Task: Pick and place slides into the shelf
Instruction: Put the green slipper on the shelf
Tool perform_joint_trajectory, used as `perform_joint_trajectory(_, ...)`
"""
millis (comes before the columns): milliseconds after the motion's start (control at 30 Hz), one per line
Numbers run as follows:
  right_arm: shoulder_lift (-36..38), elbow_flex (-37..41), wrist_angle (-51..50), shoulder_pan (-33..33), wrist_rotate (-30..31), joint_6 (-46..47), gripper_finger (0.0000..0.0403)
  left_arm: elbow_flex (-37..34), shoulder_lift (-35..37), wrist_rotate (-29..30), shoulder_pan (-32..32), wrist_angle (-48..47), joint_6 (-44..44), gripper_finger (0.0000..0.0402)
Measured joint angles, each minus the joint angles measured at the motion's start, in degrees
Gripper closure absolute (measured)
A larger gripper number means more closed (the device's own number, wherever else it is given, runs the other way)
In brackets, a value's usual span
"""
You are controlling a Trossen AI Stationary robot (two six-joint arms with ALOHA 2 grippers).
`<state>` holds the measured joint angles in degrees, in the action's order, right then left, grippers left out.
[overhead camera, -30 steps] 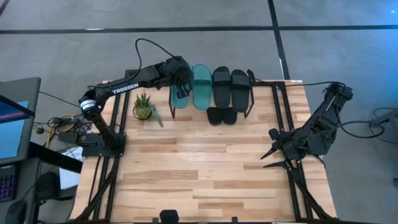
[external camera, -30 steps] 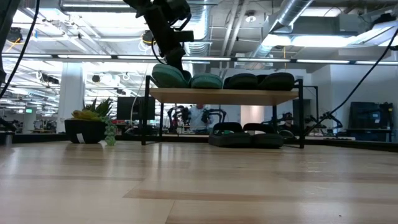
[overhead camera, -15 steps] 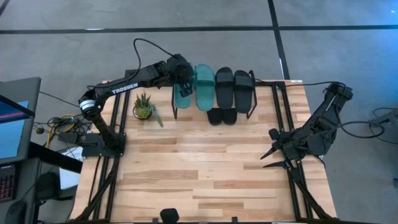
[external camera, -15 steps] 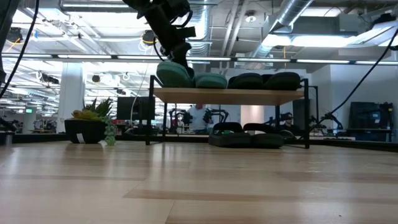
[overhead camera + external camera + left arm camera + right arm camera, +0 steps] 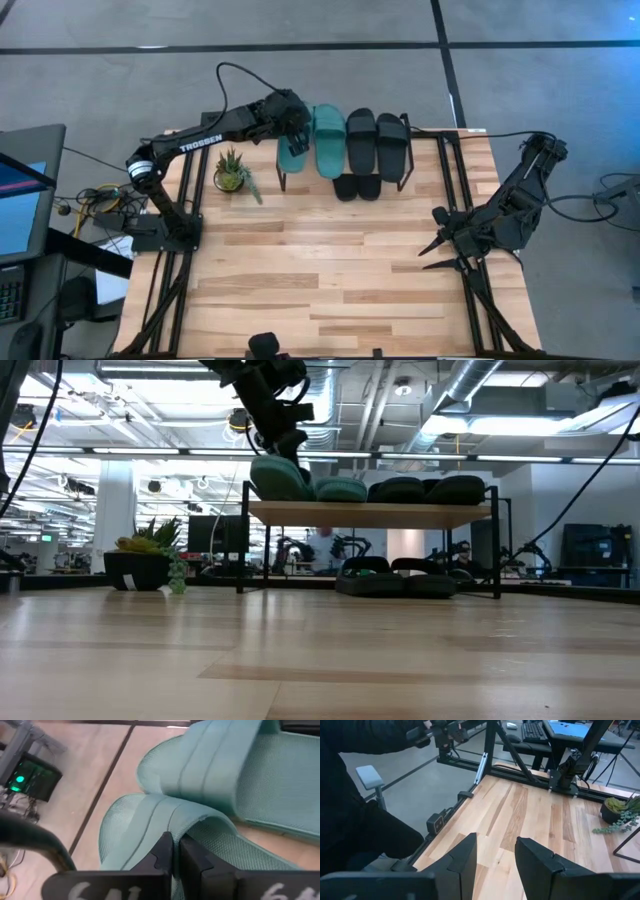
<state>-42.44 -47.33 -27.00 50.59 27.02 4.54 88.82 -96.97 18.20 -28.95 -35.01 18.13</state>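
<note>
My left gripper (image 5: 176, 851) pinches the teal slide's (image 5: 293, 148) strap, seating it on the shelf (image 5: 370, 513); right gripper (image 5: 436, 250) waits, fingers spread.

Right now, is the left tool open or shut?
Shut: the left tool pinches the strap of a teal slide on the shelf.

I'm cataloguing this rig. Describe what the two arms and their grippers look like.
Both arms are dark, jointed and slender. The left arm bears white TROSSEN lettering along one link and a pale ring near its lower joint; a black cable loops off it. The left gripper has two flat black fingers. The right gripper has two broad, angular black fingers.
</note>
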Motion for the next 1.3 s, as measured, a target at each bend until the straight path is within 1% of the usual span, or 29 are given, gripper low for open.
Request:
perform_joint_trajectory(67,0.0,0.0,0.0,0.0,0.0,0.0,0.0281,0.0,0.0,1.0,-0.2,-0.3,-0.6,0.0402)
perform_joint_trajectory(367,0.0,0.0,0.0,0.0,0.0,1.1,0.0281,0.0,0.2,2.1,-0.2,-0.1,-1.6,0.0402)
perform_joint_trajectory(633,0.0,0.0,0.0,0.0,0.0,1.0,0.0281,0.0,2.8,2.9,-0.4,-0.1,-2.7,0.0402)
perform_joint_trajectory(867,0.0,0.0,0.0,0.0,0.0,1.0,0.0281,0.0,5.6,1.6,-0.3,0.4,-3.3,0.0402)
perform_joint_trajectory(1300,0.0,0.0,0.0,0.0,0.0,1.0,0.0281,0.0,5.1,0.5,-0.1,-0.6,-1.0,0.0402)
